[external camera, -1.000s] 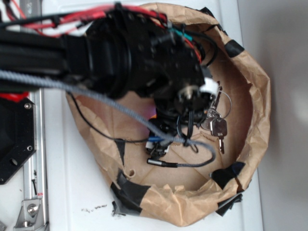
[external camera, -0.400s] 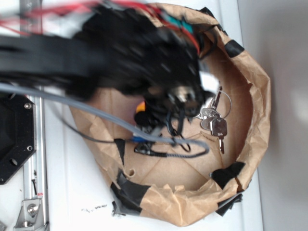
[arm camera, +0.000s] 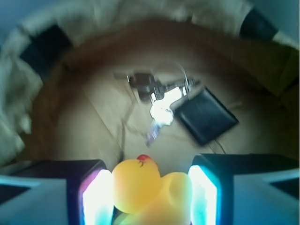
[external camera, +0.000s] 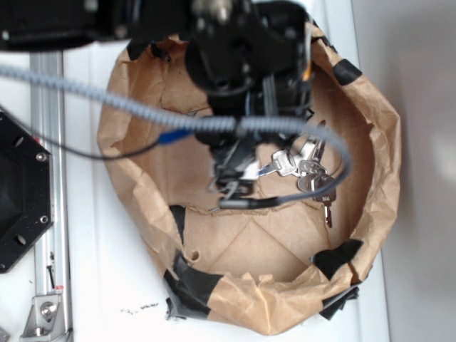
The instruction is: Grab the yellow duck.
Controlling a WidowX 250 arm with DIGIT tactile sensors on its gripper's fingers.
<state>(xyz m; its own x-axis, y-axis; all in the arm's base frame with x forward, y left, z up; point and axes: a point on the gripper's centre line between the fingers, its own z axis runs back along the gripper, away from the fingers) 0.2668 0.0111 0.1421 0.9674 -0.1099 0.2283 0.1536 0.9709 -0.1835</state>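
The yellow duck (arm camera: 140,187) with its red-orange beak sits between my gripper's (arm camera: 149,190) two glowing pads (arm camera: 96,199) in the wrist view. Both pads press against its sides and it still rests on the paper floor. My gripper is shut on the duck. In the exterior view the black arm (external camera: 242,50) covers the top of the brown paper bowl (external camera: 385,142) and hides the gripper and most of the duck. Only a small orange sliver (external camera: 308,71) shows at the arm's right edge.
A bunch of keys (external camera: 299,167) lies on the bowl's floor, and the wrist view shows the keys (arm camera: 161,105) beside a black wallet (arm camera: 204,115). A grey cable (external camera: 142,110) and black wires (external camera: 242,203) cross the bowl. Crumpled paper walls with black tape (external camera: 192,281) ring it.
The arm has swung from the bowl's middle toward the top of the exterior view, uncovering more of the keys and the floor. The cables shifted with it.
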